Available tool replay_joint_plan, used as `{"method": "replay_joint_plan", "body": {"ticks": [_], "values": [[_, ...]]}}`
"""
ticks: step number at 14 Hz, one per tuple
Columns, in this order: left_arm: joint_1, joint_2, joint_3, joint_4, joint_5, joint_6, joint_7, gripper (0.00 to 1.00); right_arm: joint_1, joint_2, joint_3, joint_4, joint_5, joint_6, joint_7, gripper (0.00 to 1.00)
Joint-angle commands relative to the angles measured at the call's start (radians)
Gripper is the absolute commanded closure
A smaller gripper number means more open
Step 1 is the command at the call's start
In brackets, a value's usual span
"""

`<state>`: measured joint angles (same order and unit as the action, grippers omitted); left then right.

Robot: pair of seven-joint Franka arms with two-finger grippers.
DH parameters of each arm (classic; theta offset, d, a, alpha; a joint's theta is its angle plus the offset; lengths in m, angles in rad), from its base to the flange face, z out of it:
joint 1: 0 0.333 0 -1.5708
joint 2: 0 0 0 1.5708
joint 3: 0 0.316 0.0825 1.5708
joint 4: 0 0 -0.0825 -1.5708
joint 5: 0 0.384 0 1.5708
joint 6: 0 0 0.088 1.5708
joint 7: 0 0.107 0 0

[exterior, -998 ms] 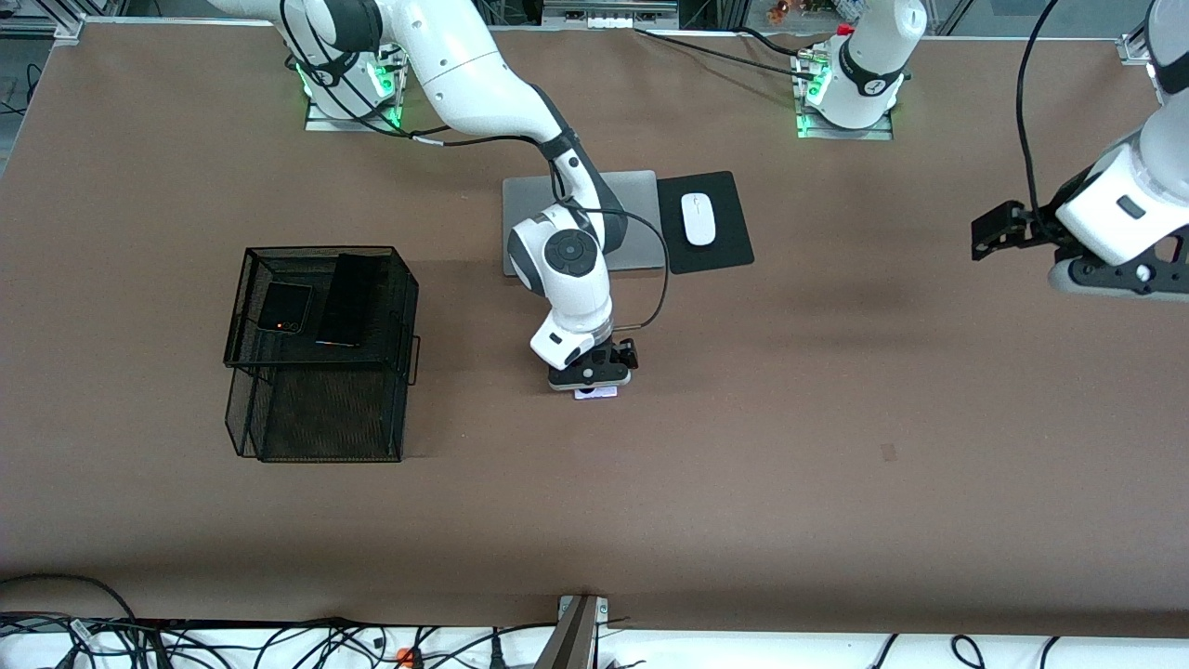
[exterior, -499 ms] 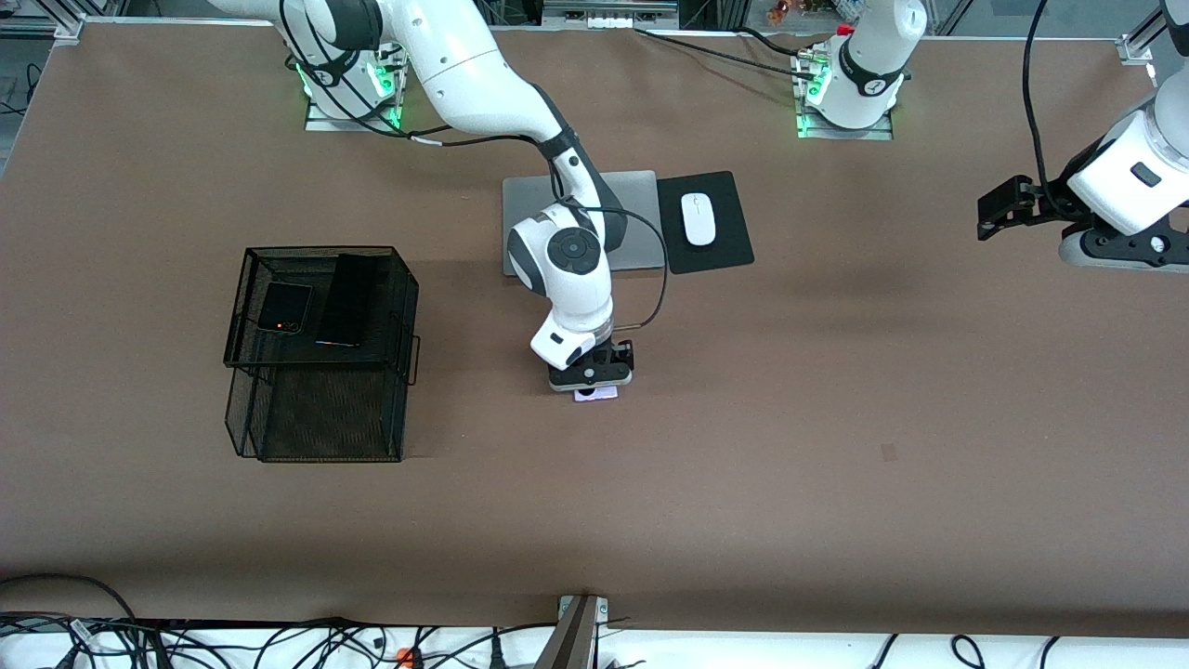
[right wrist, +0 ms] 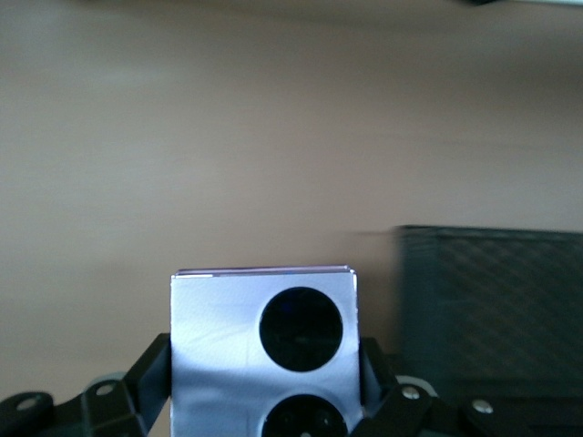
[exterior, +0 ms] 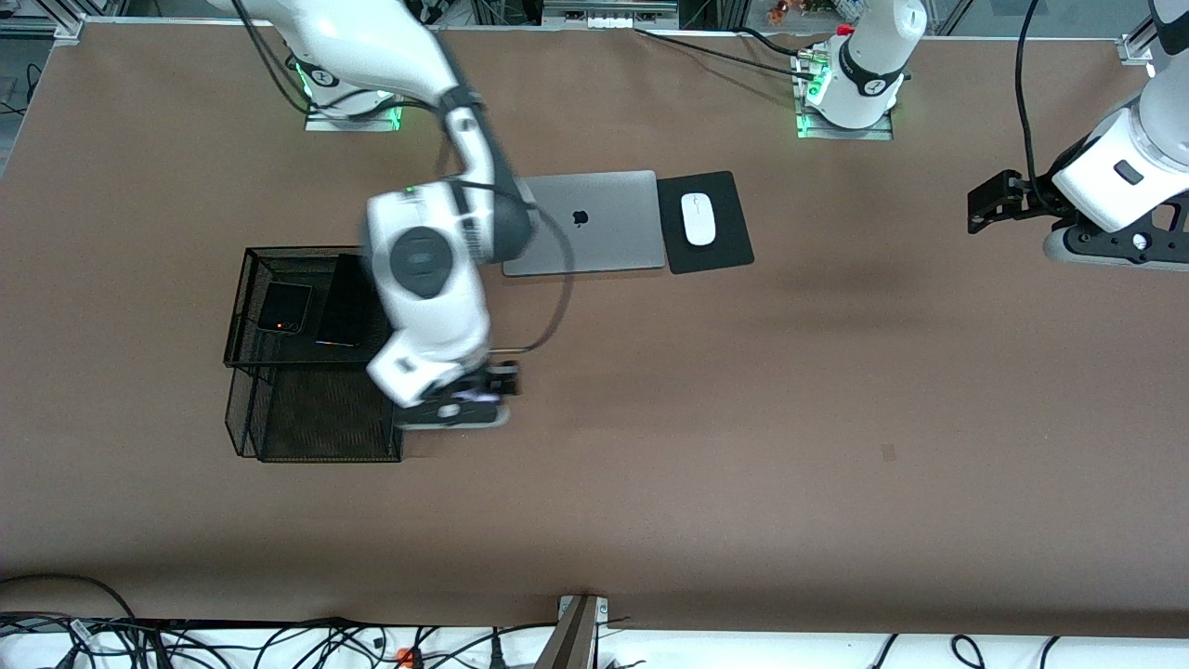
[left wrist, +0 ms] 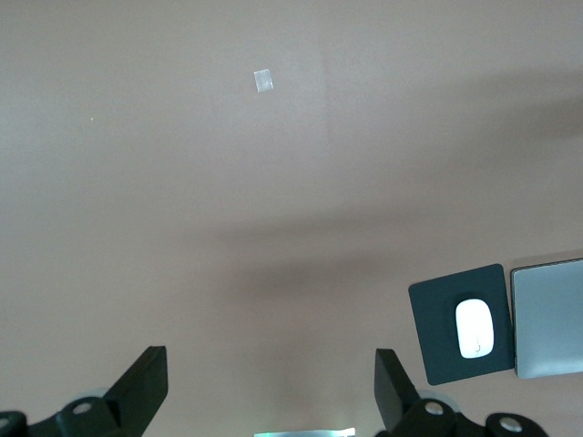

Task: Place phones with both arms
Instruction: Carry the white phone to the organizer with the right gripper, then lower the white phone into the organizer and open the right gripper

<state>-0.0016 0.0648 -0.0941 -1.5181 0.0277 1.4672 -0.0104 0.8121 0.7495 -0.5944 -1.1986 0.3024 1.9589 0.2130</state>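
beside basket (exterior: pixel 320 348), held phone (right wrist: pixel 264 350)

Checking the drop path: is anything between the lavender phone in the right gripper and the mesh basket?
Nothing visible. The right gripper holds the lavender phone beside the mesh basket, bare table between them.

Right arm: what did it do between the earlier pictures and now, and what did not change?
The right gripper lifted the lavender-white phone off the table and carried it toward the mesh basket, uncovering the laptop. Its jaws are shut on the phone. The left gripper stays open and waiting; the two black phones stay in the basket.
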Motion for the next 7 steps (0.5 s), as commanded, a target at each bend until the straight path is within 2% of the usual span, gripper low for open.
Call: {"method": "replay_joint_plan", "body": {"ticks": [1, 4, 7], "values": [[-0.001, -0.007, 0.002, 0.006, -0.006, 0.024, 0.001, 0.00, -0.141, -0.053, 0.028, -0.053, 0.006, -0.052, -0.153, 0.83], [-0.003, -0.011, -0.016, -0.005, -0.006, 0.019, -0.002, 0.00, -0.218, -0.052, 0.030, -0.111, 0.015, -0.028, -0.176, 0.83], [-0.001, -0.010, -0.026, -0.007, -0.006, 0.013, -0.014, 0.00, -0.240, -0.045, 0.034, -0.235, 0.095, 0.087, -0.184, 0.83]]}}
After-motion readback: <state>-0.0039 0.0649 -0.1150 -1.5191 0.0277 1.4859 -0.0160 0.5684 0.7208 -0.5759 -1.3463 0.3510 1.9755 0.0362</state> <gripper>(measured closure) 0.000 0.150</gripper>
